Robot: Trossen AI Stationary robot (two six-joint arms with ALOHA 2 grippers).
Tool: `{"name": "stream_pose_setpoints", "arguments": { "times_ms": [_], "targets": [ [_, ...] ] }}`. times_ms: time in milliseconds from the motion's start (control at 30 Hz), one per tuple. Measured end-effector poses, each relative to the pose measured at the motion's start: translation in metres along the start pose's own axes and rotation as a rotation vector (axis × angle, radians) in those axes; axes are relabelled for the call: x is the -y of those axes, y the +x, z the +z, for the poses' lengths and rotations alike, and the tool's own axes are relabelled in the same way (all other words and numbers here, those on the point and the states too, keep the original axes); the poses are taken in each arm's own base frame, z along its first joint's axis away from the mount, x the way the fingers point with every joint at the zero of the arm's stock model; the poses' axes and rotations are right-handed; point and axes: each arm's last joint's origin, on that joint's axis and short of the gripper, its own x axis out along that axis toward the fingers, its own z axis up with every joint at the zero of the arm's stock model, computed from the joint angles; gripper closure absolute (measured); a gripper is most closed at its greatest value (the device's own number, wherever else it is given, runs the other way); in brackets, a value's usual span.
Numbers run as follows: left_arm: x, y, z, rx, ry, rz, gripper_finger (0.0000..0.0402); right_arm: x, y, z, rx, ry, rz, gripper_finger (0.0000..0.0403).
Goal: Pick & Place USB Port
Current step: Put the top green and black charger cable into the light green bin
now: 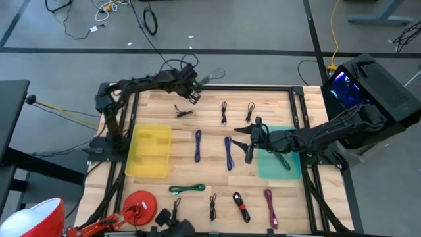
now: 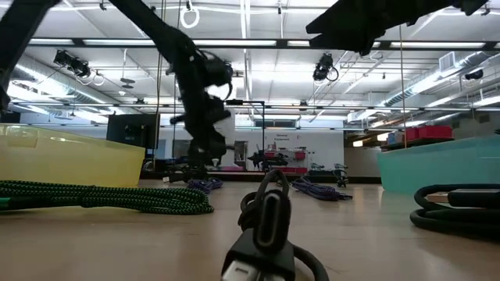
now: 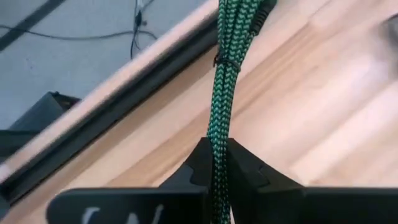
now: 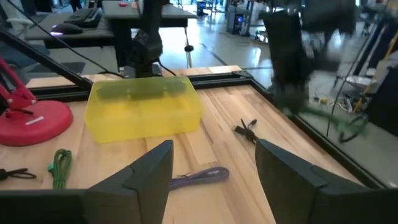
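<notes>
My left gripper [image 3: 217, 152] is over the table's far edge [image 1: 193, 92], shut on a bundled green braided cable [image 3: 225, 74]. The cable's black plug end [image 3: 261, 9] points away from the fingers. The right wrist view shows this cable [image 4: 336, 121] hanging below the blurred left arm. My right gripper [image 4: 214, 158] is open and empty. It hovers over the table's middle right [image 1: 246, 141], between a purple cable [image 1: 228, 153] and the teal bin [image 1: 279, 164]. The yellow bin [image 1: 150, 151] sits at the table's left. My left gripper pinches the green cable bundle between its two fingers, at a stretch [image 3: 216, 134] below the tie [image 3: 221, 60] and away from the plug end. Several strands lie together in the hold. The bundle runs straight out past the fingertips, lifted clear of the table.
Bundled cables lie spread over the wooden table: black ones [image 1: 223, 112] [image 1: 250, 110] [image 1: 183, 112], another purple one [image 1: 198, 145], a green one [image 1: 187, 189], a black-and-red one [image 1: 241, 205] and a pink one [image 1: 270, 204]. A red lamp base [image 1: 140, 203] stands at the near left. A black rail [image 3: 118, 130] frames the table.
</notes>
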Motion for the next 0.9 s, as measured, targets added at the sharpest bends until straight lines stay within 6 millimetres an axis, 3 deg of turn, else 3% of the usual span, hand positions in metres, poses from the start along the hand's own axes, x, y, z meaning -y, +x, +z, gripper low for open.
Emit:
{"name": "stream_pose_setpoints", "arguments": {
  "times_ms": [133,267,433,733,900],
  "targets": [
    [0.011,-0.052,0.003,0.117,0.022,-0.068,0.0381,0.006,0.003,-0.004,-0.037,0.026,-0.029,0.0175],
    [0.033,-0.102,-0.002,0.25,0.08,-0.167,0.0381,0.013,0.005,-0.008,-0.038,0.055,-0.056,0.0175],
    [0.069,-0.148,-0.02,0.354,0.182,-0.264,0.0383,0.02,0.008,-0.018,-0.016,0.093,-0.067,0.0175],
    [0.134,-0.189,-0.05,0.529,0.328,-0.413,0.0383,0.029,0.011,-0.017,0.082,0.153,-0.013,0.0175],
    [0.158,-0.193,-0.07,0.593,0.365,-0.468,0.0383,0.032,0.011,-0.012,0.128,0.157,-0.018,0.0175]
  ]
}}
